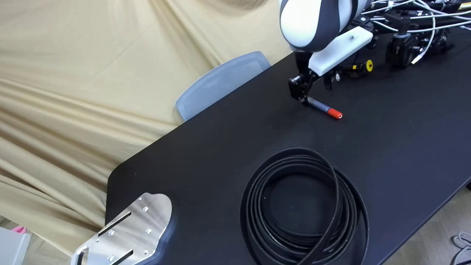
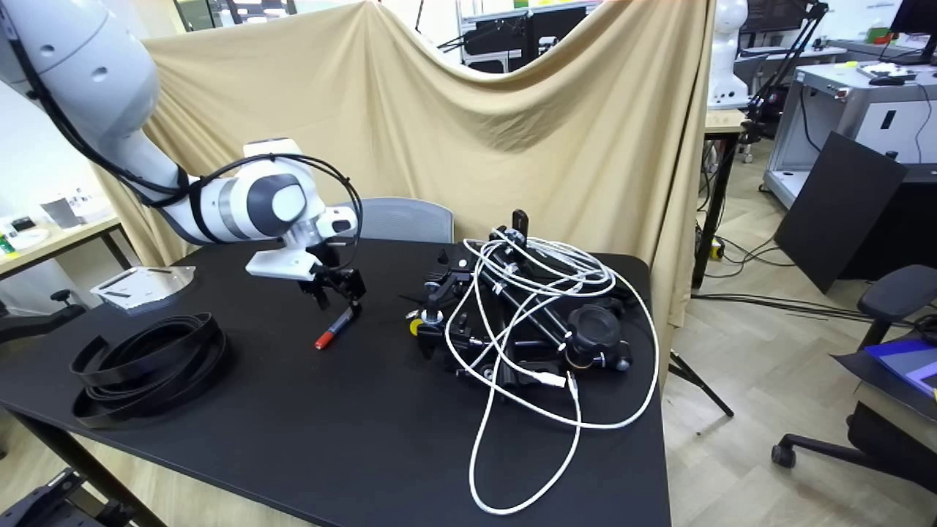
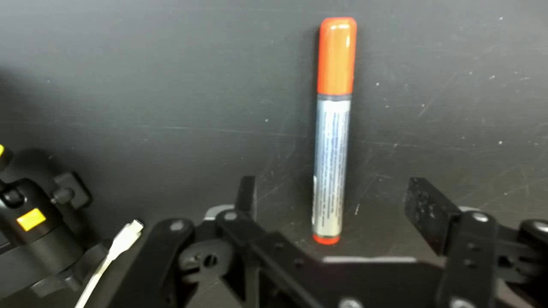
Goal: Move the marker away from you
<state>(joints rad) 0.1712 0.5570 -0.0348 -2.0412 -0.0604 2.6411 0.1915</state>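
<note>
The marker lies flat on the black table, with a blue-grey barrel and a red-orange cap. It shows in both exterior views (image 1: 319, 105) (image 2: 338, 326) and in the wrist view (image 3: 332, 158), where its cap points to the top. My gripper is open in the wrist view (image 3: 331, 188), its fingers apart on either side of the marker's barrel end, with a gap on each side. The gripper also shows low over that end in both exterior views (image 1: 304, 98) (image 2: 353, 298). Whether the fingertips touch the table cannot be told.
A black cable coil (image 1: 254, 208) and a metal plate (image 1: 141, 224) lie on the table (image 1: 206, 165). Black camera gear with white cables (image 2: 527, 315) stands beside the gripper. A white plug (image 3: 126, 239) shows at lower left in the wrist view. A grey chair (image 1: 224, 84) stands at the table edge.
</note>
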